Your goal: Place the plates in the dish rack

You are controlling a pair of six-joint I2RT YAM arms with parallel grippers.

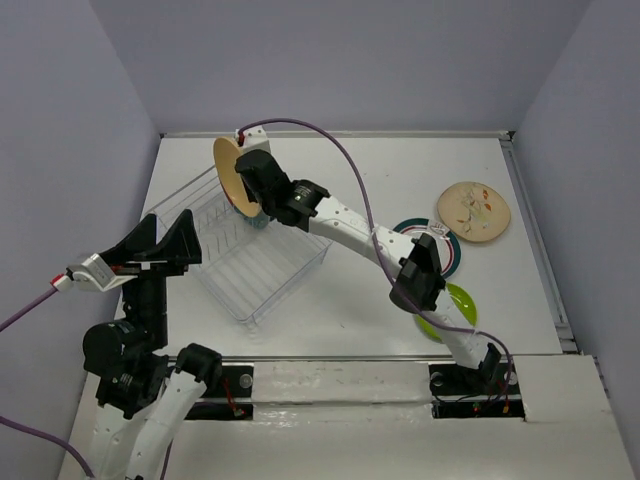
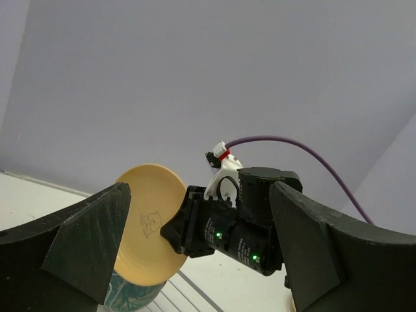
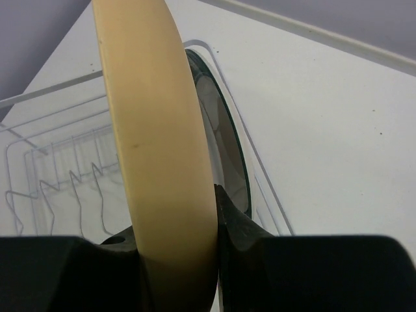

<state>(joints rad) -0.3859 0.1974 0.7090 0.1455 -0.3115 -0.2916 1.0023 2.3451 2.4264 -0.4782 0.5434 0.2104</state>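
My right gripper (image 1: 248,185) is shut on the rim of the orange-yellow plate (image 1: 229,175) and holds it upright over the far end of the dish rack (image 1: 250,275). In the right wrist view the plate (image 3: 156,143) is edge-on between the shut fingers (image 3: 247,227). A teal-patterned plate (image 3: 229,156) stands in the rack just behind it; it also shows in the left wrist view (image 2: 133,292). My left gripper (image 1: 165,245) is open and empty, raised by the rack's near left side, facing the orange-yellow plate (image 2: 153,221).
On the table to the right lie a beige speckled plate (image 1: 473,211), a white plate with a dark teal rim (image 1: 440,245) and a lime green plate (image 1: 450,305), the last two partly hidden under the right arm. Walls enclose the table.
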